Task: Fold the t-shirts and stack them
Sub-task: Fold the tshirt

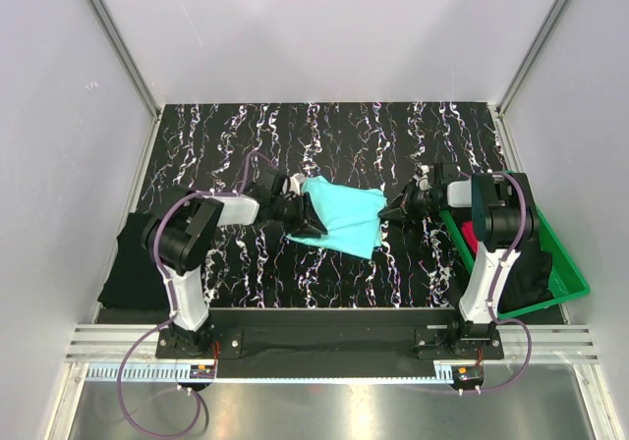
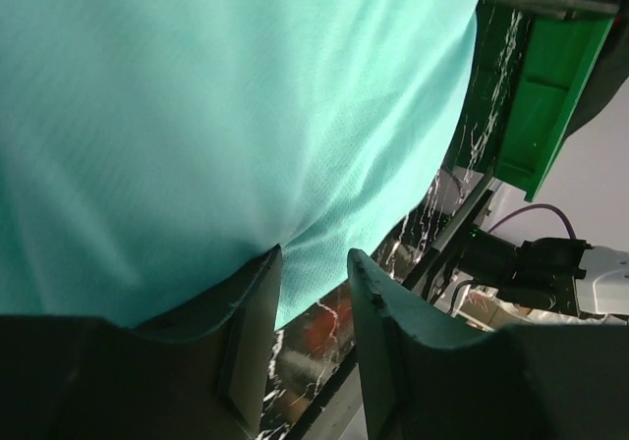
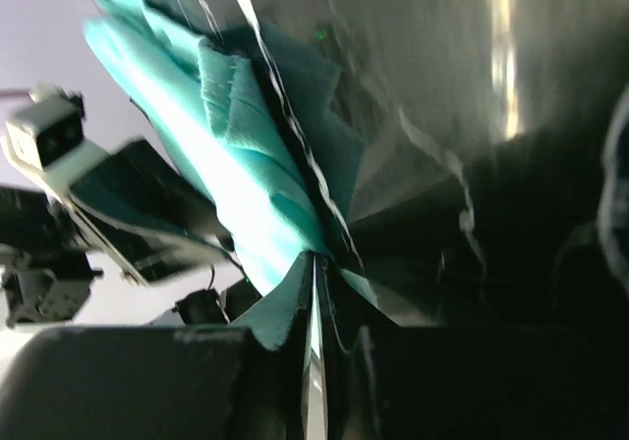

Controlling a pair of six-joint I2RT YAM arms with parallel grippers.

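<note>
— What do the right fingers do?

— They are pressed together and they pinch an edge of the turquoise t-shirt. The cloth comes out from between the tips in bunched folds.

— And the left fingers?

— They stand apart, with a gap between them. The edge of the same shirt hangs just over their tips and reaches a little into the gap. I see no pinch there.

— Where is this shirt?

— Between the two pairs of fingers, on the black marbled mat of the worktop, one side at each pair.

— And farther out?

— Behind the right fingers, on the side away from the shirt, is a green tray. A black t-shirt and a red-pink t-shirt lie in it, partly hidden by the arm. Behind the left fingers, well apart, a second black t-shirt lies at the edge of the mat.
</note>
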